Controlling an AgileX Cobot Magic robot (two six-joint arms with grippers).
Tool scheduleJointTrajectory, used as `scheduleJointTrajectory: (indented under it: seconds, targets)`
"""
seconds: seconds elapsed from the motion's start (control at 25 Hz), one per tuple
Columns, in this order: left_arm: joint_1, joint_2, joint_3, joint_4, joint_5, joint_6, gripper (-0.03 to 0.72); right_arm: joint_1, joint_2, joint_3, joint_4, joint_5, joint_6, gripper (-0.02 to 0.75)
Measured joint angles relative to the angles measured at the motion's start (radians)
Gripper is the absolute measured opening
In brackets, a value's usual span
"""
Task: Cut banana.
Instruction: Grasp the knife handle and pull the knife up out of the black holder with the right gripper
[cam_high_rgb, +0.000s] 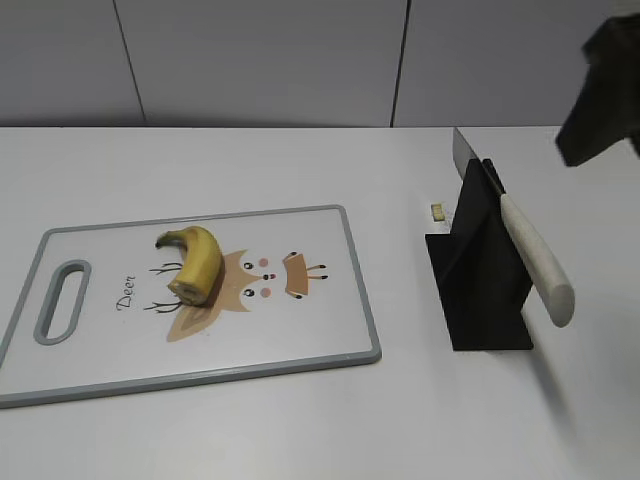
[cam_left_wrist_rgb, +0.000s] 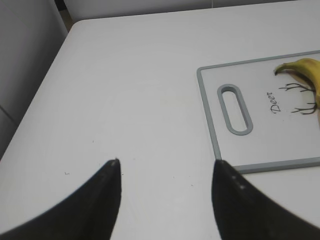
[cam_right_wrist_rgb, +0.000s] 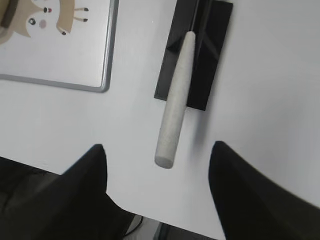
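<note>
The banana (cam_high_rgb: 196, 260), a short curved yellow stub with a dark stem tip at its far-left end, lies on the white cutting board (cam_high_rgb: 120, 350); its stem end shows in the left wrist view (cam_left_wrist_rgb: 305, 70). A knife with a pale handle (cam_high_rgb: 535, 260) rests tilted in a black stand (cam_high_rgb: 480, 275), blade pointing up and back. In the right wrist view my right gripper (cam_right_wrist_rgb: 157, 150) is open and empty, its fingers either side of the handle's end (cam_right_wrist_rgb: 172, 135) and above it. My left gripper (cam_left_wrist_rgb: 166, 167) is open and empty over bare table left of the board (cam_left_wrist_rgb: 215, 125).
The board has a grey rim, a handle slot (cam_high_rgb: 60, 300) at its left and a deer drawing. A tiny pale crumb (cam_high_rgb: 437, 211) lies behind the stand. The right arm's dark body (cam_high_rgb: 600, 90) hangs at the upper right. The table's front edge shows in the right wrist view (cam_right_wrist_rgb: 165, 220).
</note>
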Motion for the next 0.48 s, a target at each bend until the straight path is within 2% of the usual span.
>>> scheduleJointTrajectory:
  seconds: [0.16, 0.48]
  targets:
    - [0.0, 0.0, 0.0, 0.0, 0.0, 0.0, 0.553, 0.064, 0.115, -0.023, -0.019, 0.0, 0.058, 0.494]
    - [0.0, 0.0, 0.0, 0.0, 0.0, 0.0, 0.553, 0.067, 0.22, -0.025, -0.045, -0.001, 0.095, 0.491]
